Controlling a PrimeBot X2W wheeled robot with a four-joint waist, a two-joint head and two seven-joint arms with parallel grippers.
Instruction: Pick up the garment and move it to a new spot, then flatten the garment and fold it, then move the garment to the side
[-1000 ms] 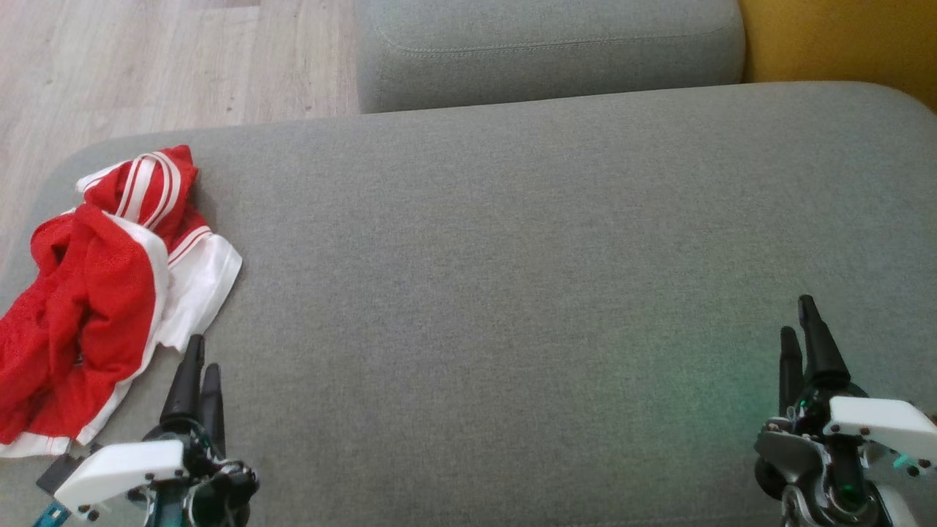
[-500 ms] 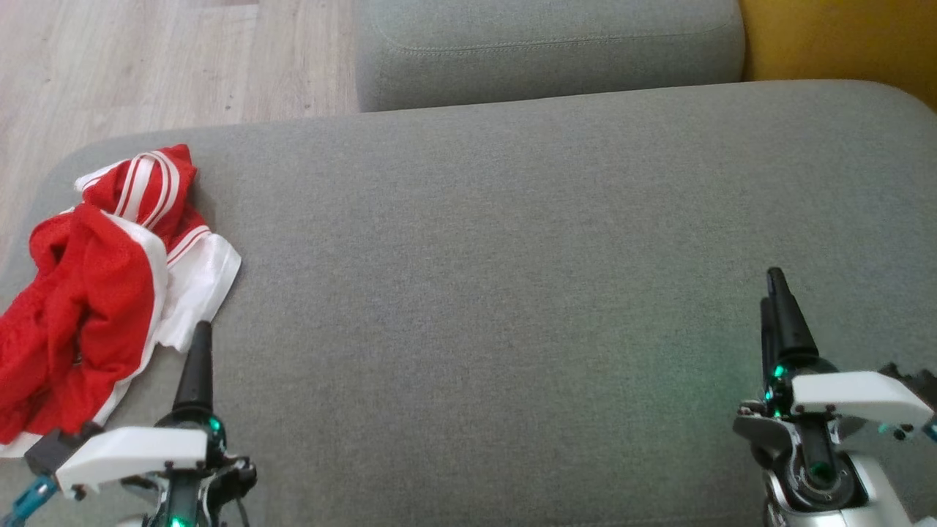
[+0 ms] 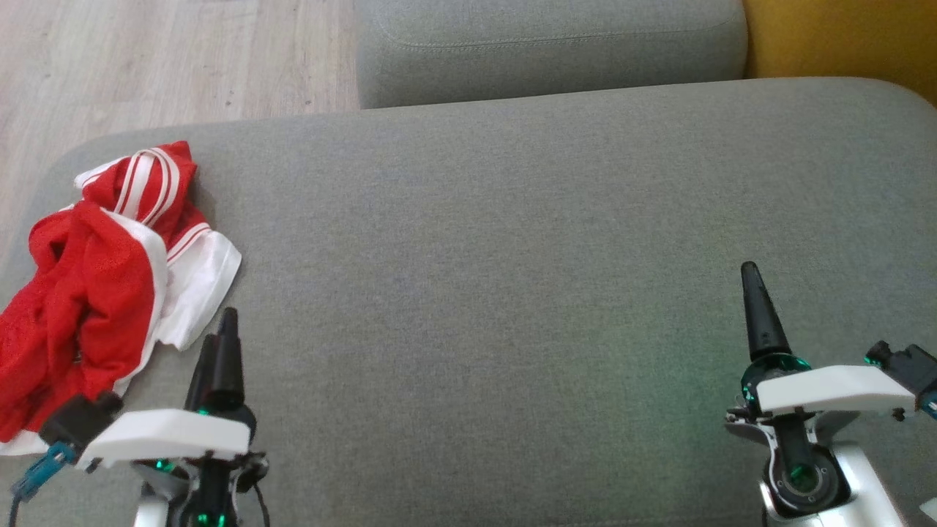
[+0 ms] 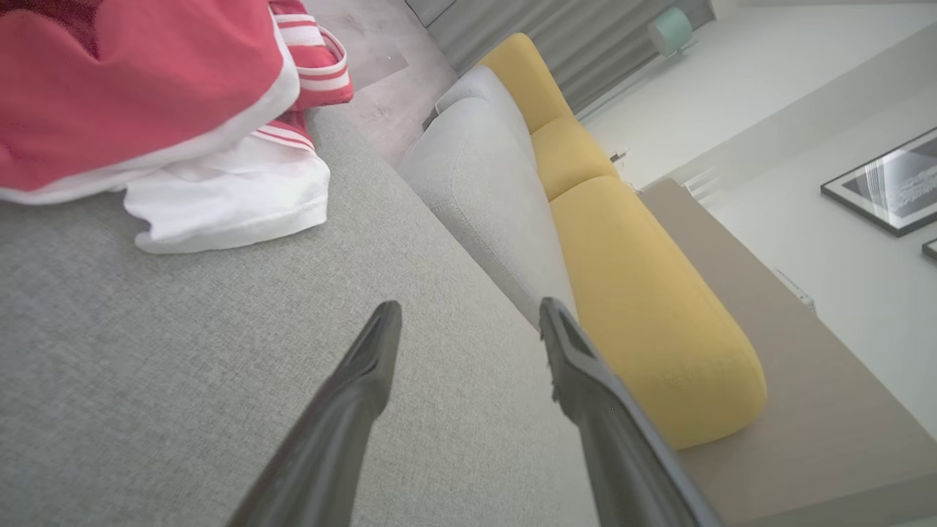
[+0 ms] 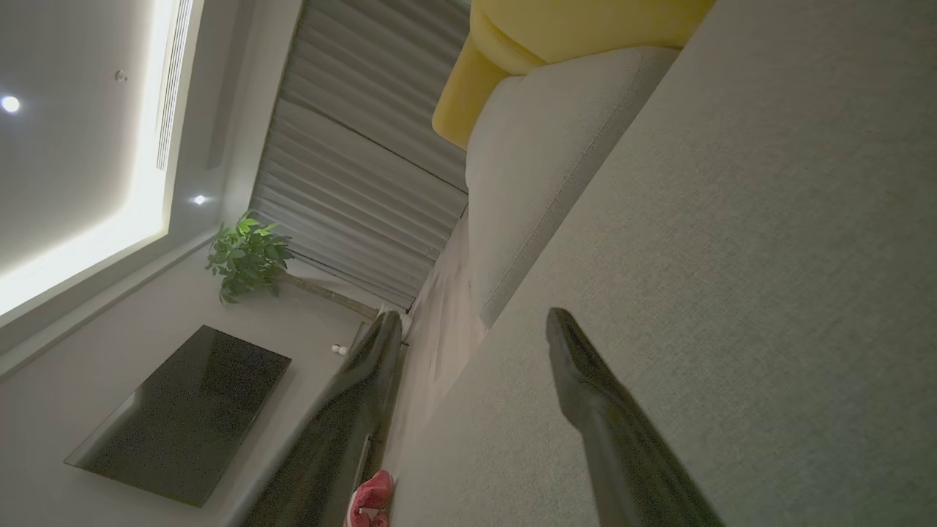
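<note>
The garment (image 3: pixel 95 293) is a red and white piece with striped trim, lying crumpled at the left end of the grey cushion (image 3: pixel 512 241). My left gripper (image 3: pixel 219 331) hovers just right of its white hem, open and empty. In the left wrist view the garment (image 4: pixel 146 95) lies up and to the left of the open left gripper (image 4: pixel 470 307), a short way off. My right gripper (image 3: pixel 748 272) stands over the cushion's bare right side, far from the garment. The right wrist view shows this gripper (image 5: pixel 474 316) open, with a bit of the red garment (image 5: pixel 370 498) far off.
A second grey cushion (image 3: pixel 549 44) sits behind the big one, with a yellow cushion (image 3: pixel 842 36) at the back right. Wooden floor (image 3: pixel 146 58) lies beyond the cushion's rounded left and far edges. In the right wrist view a potted plant (image 5: pixel 245 256) stands across the room.
My left gripper has moved forward and a little right, slightly away from the white hem. My right gripper has moved forward and left. The garment has stayed put.
</note>
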